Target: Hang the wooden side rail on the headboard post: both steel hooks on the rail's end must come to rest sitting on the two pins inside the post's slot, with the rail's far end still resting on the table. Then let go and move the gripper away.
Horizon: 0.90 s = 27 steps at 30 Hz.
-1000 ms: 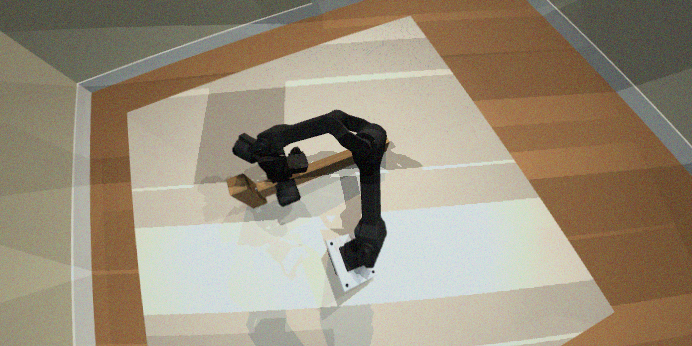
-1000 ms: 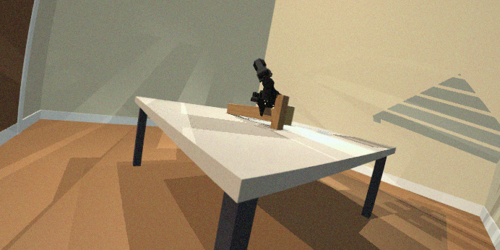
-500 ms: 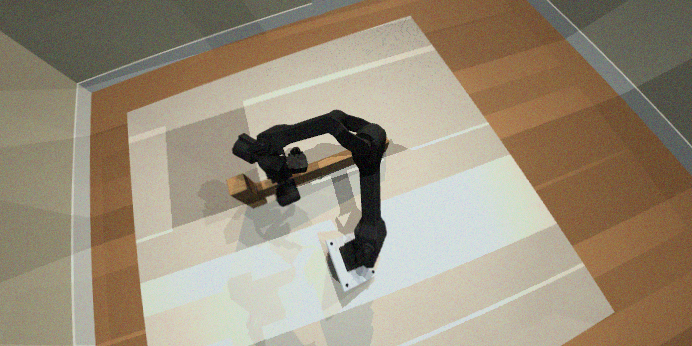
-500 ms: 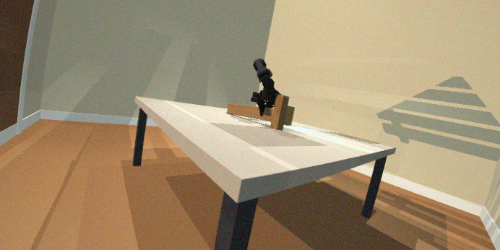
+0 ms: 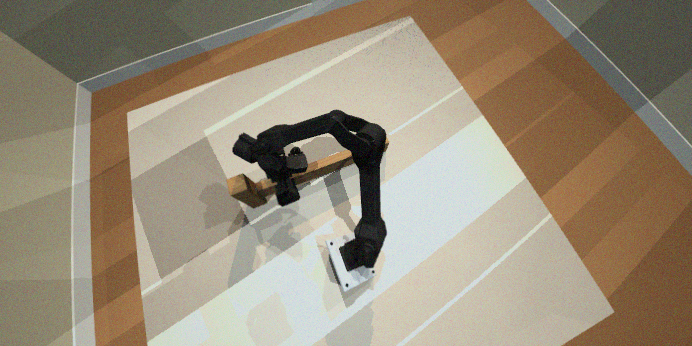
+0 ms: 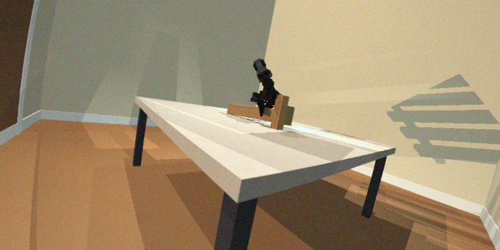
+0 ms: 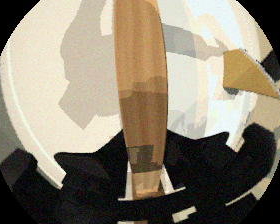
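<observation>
Both hooks hide from view near the post [image 5: 246,191] [image 6: 279,112].

Side rail [image 5: 327,162] [image 6: 243,109] [image 7: 141,60] and post [image 5: 246,190] [image 6: 280,112]: wood, with lengthwise grain visible on the rail up close. Fingers: matt black. Bench [image 5: 450,256] [image 6: 202,141]: pale, smooth-looking, apparently matt.
</observation>
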Each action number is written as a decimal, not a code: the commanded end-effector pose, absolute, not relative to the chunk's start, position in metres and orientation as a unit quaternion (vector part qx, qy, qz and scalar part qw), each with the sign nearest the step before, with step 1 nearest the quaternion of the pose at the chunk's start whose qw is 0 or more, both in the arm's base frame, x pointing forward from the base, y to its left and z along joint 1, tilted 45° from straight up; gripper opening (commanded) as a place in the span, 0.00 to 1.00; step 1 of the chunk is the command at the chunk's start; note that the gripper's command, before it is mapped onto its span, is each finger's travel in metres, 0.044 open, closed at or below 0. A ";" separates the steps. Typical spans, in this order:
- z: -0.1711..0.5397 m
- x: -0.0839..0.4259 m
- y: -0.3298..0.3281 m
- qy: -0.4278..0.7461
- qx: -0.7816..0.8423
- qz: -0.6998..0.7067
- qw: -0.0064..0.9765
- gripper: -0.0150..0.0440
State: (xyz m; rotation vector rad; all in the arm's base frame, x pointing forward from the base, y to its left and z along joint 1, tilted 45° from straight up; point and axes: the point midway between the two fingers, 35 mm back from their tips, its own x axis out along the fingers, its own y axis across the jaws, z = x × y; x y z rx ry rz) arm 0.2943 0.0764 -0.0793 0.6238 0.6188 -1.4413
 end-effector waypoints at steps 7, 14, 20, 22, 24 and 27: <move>-0.081 0.294 0.078 0.277 0.277 -0.635 0.666 0.25; -0.082 0.294 0.078 0.277 0.277 -0.635 0.666 0.25; -0.083 0.294 0.077 0.277 0.277 -0.635 0.666 0.25; -0.083 0.294 0.077 0.277 0.277 -0.635 0.666 0.25; -0.083 0.294 0.076 0.277 0.277 -0.635 0.666 0.25; -0.084 0.294 0.076 0.277 0.277 -0.635 0.666 0.25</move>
